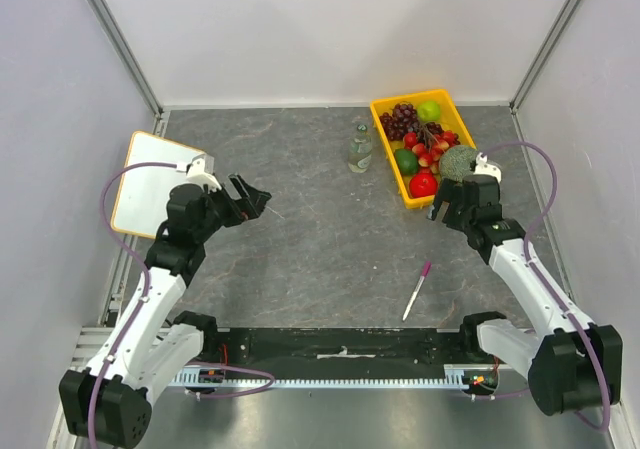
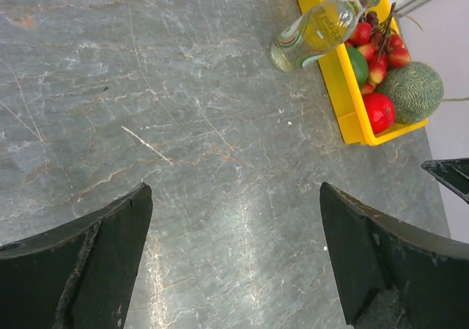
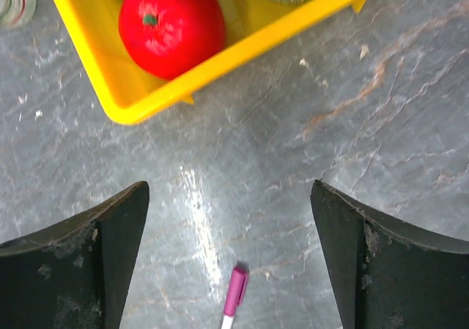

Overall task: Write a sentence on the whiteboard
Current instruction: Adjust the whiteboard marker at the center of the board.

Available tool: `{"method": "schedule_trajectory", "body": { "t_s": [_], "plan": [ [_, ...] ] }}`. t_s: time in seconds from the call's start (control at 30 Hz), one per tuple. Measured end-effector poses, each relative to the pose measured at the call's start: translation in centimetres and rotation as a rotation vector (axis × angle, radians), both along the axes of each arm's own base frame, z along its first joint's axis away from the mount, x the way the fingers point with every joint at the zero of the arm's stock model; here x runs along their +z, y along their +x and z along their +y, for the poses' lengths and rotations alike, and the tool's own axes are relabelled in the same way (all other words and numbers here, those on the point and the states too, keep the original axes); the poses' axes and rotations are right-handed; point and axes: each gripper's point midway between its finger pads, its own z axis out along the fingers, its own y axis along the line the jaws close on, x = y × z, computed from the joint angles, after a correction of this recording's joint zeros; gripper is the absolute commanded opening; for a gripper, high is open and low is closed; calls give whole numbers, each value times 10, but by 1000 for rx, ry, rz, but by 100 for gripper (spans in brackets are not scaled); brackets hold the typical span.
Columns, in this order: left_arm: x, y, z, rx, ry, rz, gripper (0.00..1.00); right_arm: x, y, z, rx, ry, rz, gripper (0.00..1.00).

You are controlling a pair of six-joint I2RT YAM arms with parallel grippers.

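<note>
The whiteboard [image 1: 143,179] lies at the far left of the table, white with a yellow-orange rim, partly hidden by my left arm; no writing shows on its visible part. My left gripper [image 1: 250,201] is open and empty, raised over bare table to the right of the board; its dark fingers [image 2: 88,263] frame only grey table in the left wrist view. A marker with a pink cap [image 1: 417,290] lies on the table near the front centre. My right gripper [image 1: 440,207] is open and empty, beside the fruit tray's near corner; the marker's cap [image 3: 236,289] shows low between its fingers [image 3: 388,256].
A yellow fruit tray [image 1: 392,159] with grapes, apples, a tomato [image 3: 171,23] and a green melon stands at the back right. A clear bottle [image 1: 360,149] stands left of it and also shows in the left wrist view [image 2: 315,30]. White walls enclose the table.
</note>
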Motion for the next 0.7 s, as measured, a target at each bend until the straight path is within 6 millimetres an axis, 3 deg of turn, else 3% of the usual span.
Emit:
{"method": "schedule_trajectory", "body": {
  "t_s": [0.2,0.37,0.5,0.7],
  "plan": [
    [-17,-8,-8,-53,0,78,100,-10,-21,15,74,54,113,98],
    [-37,-13,-15,-117,15,171,100,-33,-48,33,146,118,270,98],
    [-41,-17,-19,-148,19,193,100,-42,-66,48,186,164,336,98],
    [-40,-20,-20,-169,23,203,100,-75,-102,59,182,223,464,98]
  ]
}}
